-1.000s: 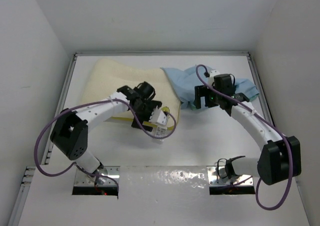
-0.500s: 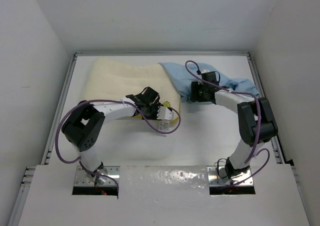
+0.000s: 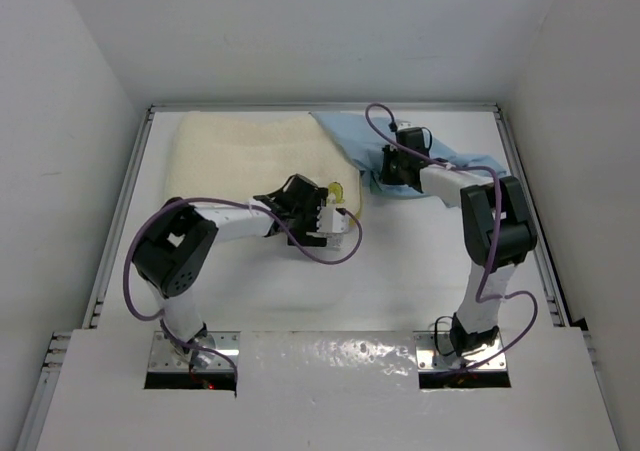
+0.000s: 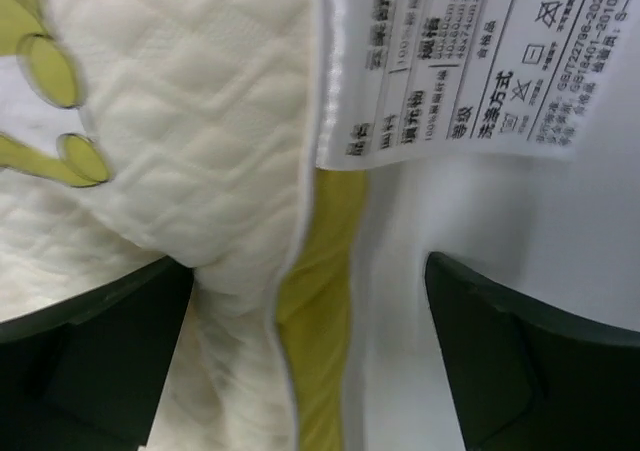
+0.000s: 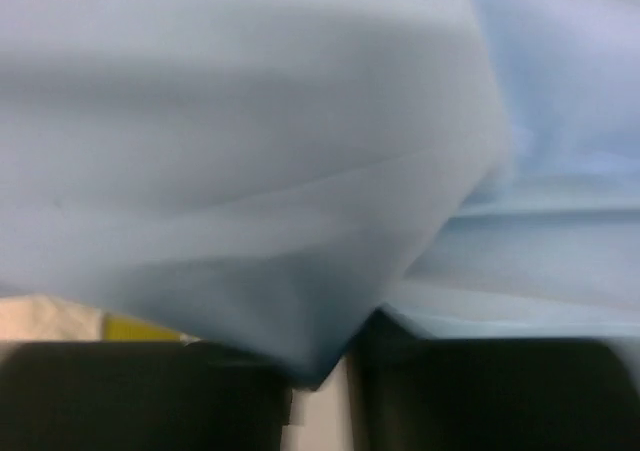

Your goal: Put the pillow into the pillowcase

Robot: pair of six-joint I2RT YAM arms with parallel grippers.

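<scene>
Fingers (image 4: 90, 361) of your left gripper (image 4: 310, 271) stand wide apart in the left wrist view, one on each side of the pillow (image 4: 200, 151) edge. The quilted cream face touches one finger. The other finger is clear of the pillow, over the white table (image 4: 400, 301). Yellow trim (image 4: 320, 301) runs down between the fingers, a white tag (image 4: 450, 61) hangs off the pillow's seam, and part of a yellow logo (image 4: 45, 66) shows on the quilting.

In your right wrist view the fingers (image 5: 130, 391) are nearly together, with only a slit between them. A point of the pillowcase (image 5: 250, 171) runs down into that slit, so the right gripper (image 5: 320, 361) is pinching the light blue cloth. A scrap of the pillow's cream and yellow shows under the cloth.

From the top, your left gripper sits at the pillow's near right corner. The pillowcase lies bunched against the pillow's far right corner, with your right gripper on the cloth just right of the pillow.
</scene>
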